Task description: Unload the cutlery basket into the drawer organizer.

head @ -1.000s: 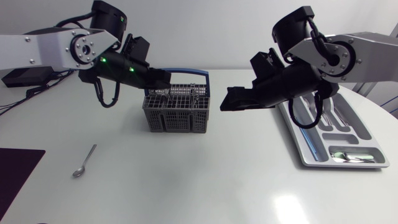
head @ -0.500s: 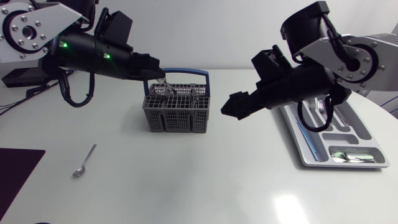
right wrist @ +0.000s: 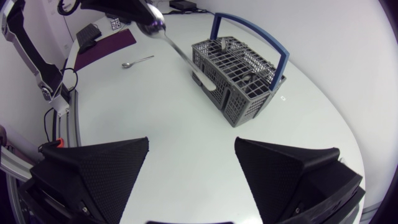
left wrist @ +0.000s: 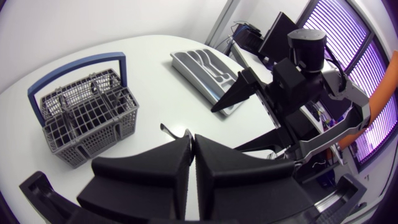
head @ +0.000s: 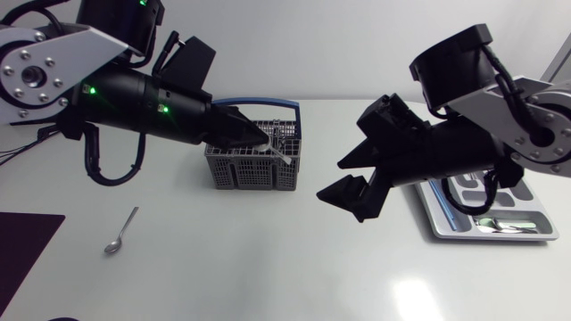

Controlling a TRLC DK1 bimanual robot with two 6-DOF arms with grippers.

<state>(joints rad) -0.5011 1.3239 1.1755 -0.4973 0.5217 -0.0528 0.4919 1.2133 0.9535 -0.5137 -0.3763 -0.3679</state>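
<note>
Hold the spoon point(right wrist: 163, 34) steady in the clenched left fingers point(left wrist: 149, 171) over the cutlery basket point(head: 254, 169), far left, then close the released right fingers point(right wrist: 99, 168) squarely on its free handle, bound for the drawer organizer point(head: 495, 236) at right.

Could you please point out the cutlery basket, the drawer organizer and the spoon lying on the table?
cutlery basket point(head: 252, 174), head view, front mesh wall
drawer organizer point(head: 491, 234), head view, near rim
spoon point(head: 125, 227), head view, mid-handle

Head camera high over table point(head: 268, 267), downward; wrist cameras raised, oblique, facing each other; basket point(head: 241, 174) common to all.
</note>
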